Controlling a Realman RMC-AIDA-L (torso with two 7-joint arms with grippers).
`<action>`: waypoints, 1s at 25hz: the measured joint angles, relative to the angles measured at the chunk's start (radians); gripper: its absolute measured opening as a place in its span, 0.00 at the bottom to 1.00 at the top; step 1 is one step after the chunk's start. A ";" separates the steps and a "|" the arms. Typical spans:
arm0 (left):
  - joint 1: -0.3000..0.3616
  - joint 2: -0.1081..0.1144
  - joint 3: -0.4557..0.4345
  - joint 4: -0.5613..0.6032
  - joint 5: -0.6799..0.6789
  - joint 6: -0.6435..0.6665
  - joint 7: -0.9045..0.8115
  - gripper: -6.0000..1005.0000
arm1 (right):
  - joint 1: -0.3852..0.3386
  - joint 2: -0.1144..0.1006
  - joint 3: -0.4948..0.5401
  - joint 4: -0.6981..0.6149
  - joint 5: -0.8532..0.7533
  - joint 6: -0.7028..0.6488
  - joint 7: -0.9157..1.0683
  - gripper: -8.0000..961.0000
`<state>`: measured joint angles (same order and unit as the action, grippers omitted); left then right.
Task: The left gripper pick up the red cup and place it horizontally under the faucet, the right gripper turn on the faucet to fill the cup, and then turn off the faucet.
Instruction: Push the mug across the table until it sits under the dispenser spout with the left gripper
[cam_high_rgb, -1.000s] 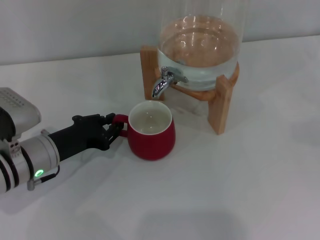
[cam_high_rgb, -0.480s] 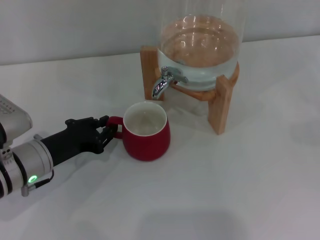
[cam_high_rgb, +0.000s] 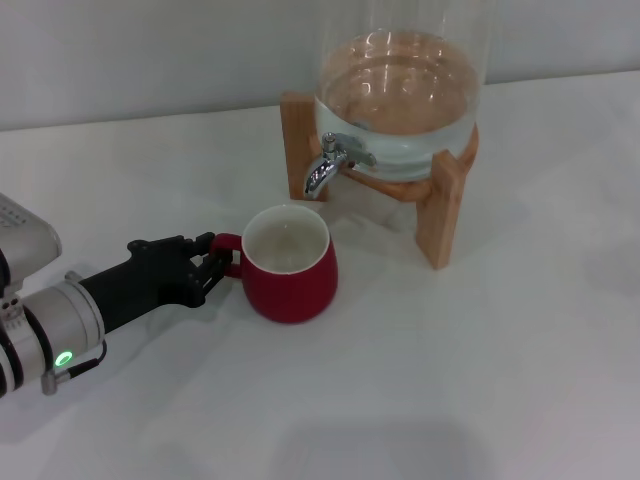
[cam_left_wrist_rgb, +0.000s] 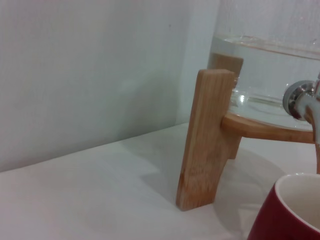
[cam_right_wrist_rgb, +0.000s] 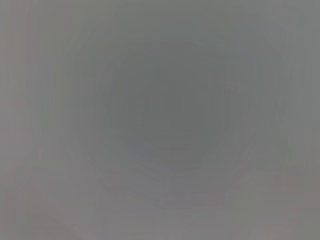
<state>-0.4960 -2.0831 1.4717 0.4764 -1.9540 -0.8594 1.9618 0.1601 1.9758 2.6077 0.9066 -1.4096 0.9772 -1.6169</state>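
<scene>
The red cup (cam_high_rgb: 290, 280) stands upright on the white table, just in front of the faucet (cam_high_rgb: 325, 168) and a little to its left, its off-white inside showing. My left gripper (cam_high_rgb: 213, 261) reaches in from the left, shut on the cup's loop handle. The chrome faucet sticks out of the glass jar (cam_high_rgb: 400, 95), which holds water. In the left wrist view the cup's rim (cam_left_wrist_rgb: 295, 210) shows at one corner, with the faucet (cam_left_wrist_rgb: 302, 100) above it. The right gripper is out of view, and the right wrist view is a blank grey.
The jar sits on a wooden stand (cam_high_rgb: 445, 205) at the back of the table (cam_high_rgb: 480, 370); one of its legs (cam_left_wrist_rgb: 207, 140) fills the middle of the left wrist view. A pale wall runs behind.
My left arm has drawn back to the left, pulling the cup by its handle a little left, away from under the spout.
</scene>
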 joint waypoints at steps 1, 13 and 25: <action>0.001 0.000 0.000 0.000 0.000 0.001 0.000 0.24 | -0.001 0.000 0.000 0.000 0.000 0.000 0.000 0.75; 0.004 0.000 -0.006 0.014 -0.008 0.004 0.000 0.24 | -0.004 0.000 0.000 0.000 0.011 0.002 0.000 0.75; 0.008 0.000 0.000 0.022 -0.004 0.043 -0.035 0.43 | -0.002 0.000 0.000 0.000 0.014 0.001 -0.001 0.75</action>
<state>-0.4881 -2.0832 1.4720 0.4983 -1.9578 -0.8166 1.9269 0.1578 1.9757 2.6077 0.9066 -1.3958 0.9787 -1.6183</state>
